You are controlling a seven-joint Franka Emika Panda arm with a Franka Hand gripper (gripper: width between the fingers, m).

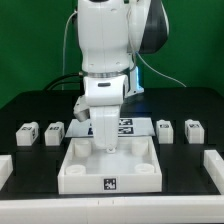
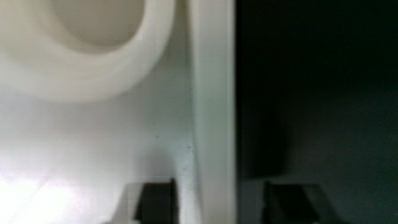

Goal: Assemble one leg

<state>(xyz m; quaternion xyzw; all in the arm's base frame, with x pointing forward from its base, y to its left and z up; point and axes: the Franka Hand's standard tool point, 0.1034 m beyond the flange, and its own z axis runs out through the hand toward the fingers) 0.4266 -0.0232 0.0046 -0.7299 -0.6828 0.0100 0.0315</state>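
The gripper (image 1: 105, 143) hangs low over the tray (image 1: 85, 182), apparently at its back rim, fingers (image 2: 157, 203) straddling the wall. I cannot tell whether they pinch it. The nearest leg (image 1: 54, 129) lies untouched on the table (image 1: 30, 105). The step in hand looks like positioning the tray, and the next move calls for a firm hold.

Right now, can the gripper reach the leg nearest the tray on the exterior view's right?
Probably yes. That leg stands alone, nothing over it; the gripper is down in the tray and must clear its rim first.
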